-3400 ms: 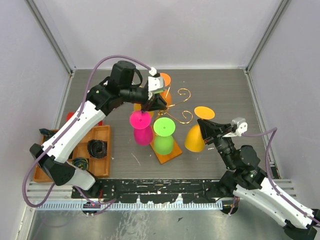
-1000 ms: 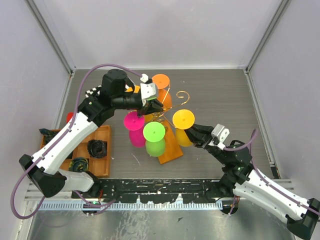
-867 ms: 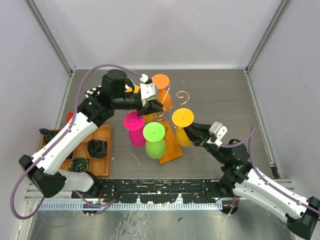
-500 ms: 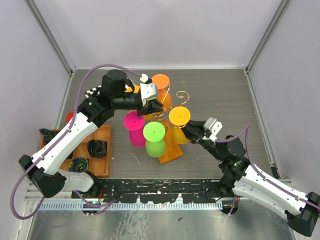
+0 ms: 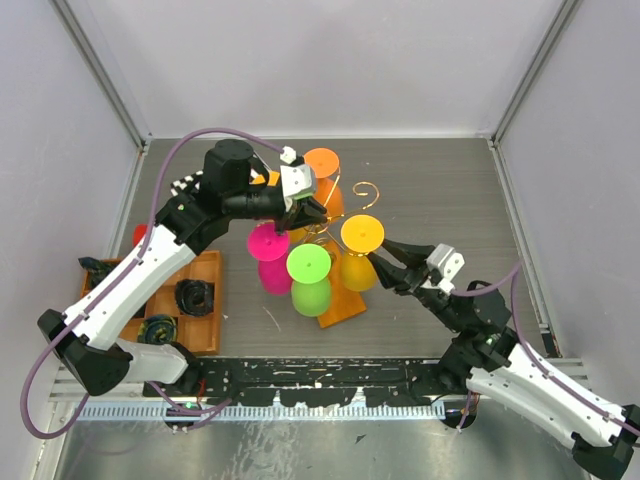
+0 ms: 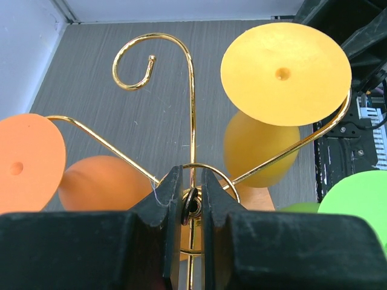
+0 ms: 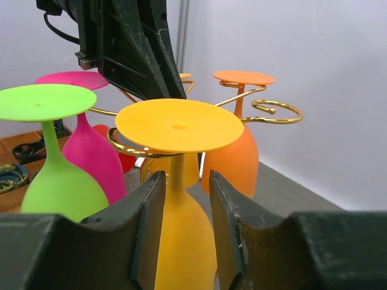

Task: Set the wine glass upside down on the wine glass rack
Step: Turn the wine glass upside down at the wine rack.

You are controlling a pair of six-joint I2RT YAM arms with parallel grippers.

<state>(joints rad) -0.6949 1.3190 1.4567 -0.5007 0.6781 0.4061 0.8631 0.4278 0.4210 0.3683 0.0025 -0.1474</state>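
The yellow wine glass (image 7: 179, 125) hangs upside down with its long axis upright, foot on top and bowl below. Its stem is caught in a curled arm of the wine glass rack (image 6: 193, 121). It sits straight ahead of the right gripper (image 7: 187, 184), whose jaws stand apart on either side of the bowl without gripping it. The left gripper (image 6: 192, 184) is clenched on the rack's central gold post.

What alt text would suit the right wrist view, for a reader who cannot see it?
An upside-down yellow plastic wine glass hangs by its foot from a curled arm of the thin gold wire rack, between the right gripper's open black fingers. A green glass, a pink glass and an orange glass hang upside down around it.
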